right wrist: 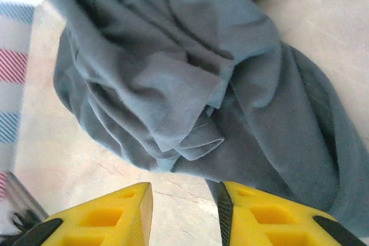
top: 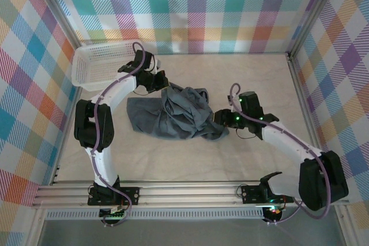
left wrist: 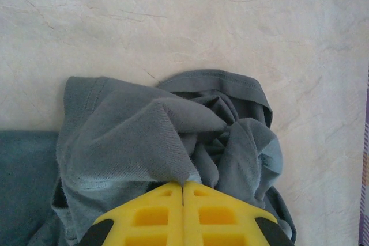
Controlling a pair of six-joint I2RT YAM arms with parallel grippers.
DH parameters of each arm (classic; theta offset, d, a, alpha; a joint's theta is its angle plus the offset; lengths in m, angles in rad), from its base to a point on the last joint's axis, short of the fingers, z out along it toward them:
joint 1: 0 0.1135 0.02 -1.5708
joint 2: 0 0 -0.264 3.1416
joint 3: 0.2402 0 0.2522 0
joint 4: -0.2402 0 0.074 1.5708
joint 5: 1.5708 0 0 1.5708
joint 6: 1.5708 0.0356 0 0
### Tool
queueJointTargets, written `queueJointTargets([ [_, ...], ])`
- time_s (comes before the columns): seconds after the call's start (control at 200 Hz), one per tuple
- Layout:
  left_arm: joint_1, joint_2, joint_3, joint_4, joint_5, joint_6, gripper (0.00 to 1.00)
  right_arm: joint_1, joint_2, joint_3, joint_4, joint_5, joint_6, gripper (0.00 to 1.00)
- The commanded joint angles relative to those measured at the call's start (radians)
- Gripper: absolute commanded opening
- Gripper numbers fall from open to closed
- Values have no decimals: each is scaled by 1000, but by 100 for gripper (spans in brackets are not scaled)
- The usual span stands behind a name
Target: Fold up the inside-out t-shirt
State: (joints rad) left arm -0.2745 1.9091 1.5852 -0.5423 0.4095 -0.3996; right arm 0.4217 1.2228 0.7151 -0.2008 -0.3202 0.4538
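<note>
The slate blue-grey t-shirt (top: 173,113) lies crumpled in a bunched heap at the middle of the table. My left gripper (top: 163,83) is at the heap's far edge. In the left wrist view its yellow fingers (left wrist: 155,211) are pressed together, with a peak of cloth (left wrist: 144,136) pinched at their tips. My right gripper (top: 218,118) sits at the heap's right edge. In the right wrist view it (right wrist: 184,200) stands open over bare table, just short of the shirt's folded hem (right wrist: 190,73). Its right finger (right wrist: 271,214) touches the cloth's edge. No neck tag is visible.
A white lattice basket (top: 81,70) stands at the back left, just behind my left arm. Checkered walls close in the table on three sides. Bare pale tabletop (top: 173,159) stretches in front of the shirt and to the right.
</note>
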Motion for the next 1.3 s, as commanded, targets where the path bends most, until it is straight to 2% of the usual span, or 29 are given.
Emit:
queueJointTargets([
  [0.0,-3,29,35,6,-8,21,0,140,-2,30,-71,152,-242,35],
  [0.105,-3,54,59,-17,-32,33,0,279,80,112,-153,308,-306,36],
  [0.22,-3,70,70,-21,-31,32,0,385,209,212,-224,432,-378,40],
  [0.28,-3,72,69,-21,-31,31,0,406,284,276,-281,505,-398,42],
  [0.37,-3,71,71,-27,-32,36,0,397,424,435,-470,626,-291,46],
  [0.445,-3,68,70,-31,-37,41,0,394,496,503,-525,560,-235,52],
  [0.52,-3,65,70,-36,-40,44,0,394,511,500,-469,504,-188,61],
  [0.625,-3,61,62,-35,-42,44,0,387,543,517,-407,494,-176,60],
  [0.755,-3,59,65,-37,-38,41,0,359,585,562,-401,460,-150,41],
  [0.99,0,51,73,-54,-51,58,0,319,493,522,-380,491,-149,2],
  [1.06,0,55,76,-56,-50,58,0,291,458,516,-384,466,-146,0],
  [1.14,2,66,96,-70,-55,68,0,239,395,499,-358,326,-131,0],
  [1.23,10,93,135,-96,-56,85,0,153,338,473,-303,49,-77,0],
  [1.295,12,108,161,-107,-41,97,1,93,320,459,-268,-106,-23,0],
])
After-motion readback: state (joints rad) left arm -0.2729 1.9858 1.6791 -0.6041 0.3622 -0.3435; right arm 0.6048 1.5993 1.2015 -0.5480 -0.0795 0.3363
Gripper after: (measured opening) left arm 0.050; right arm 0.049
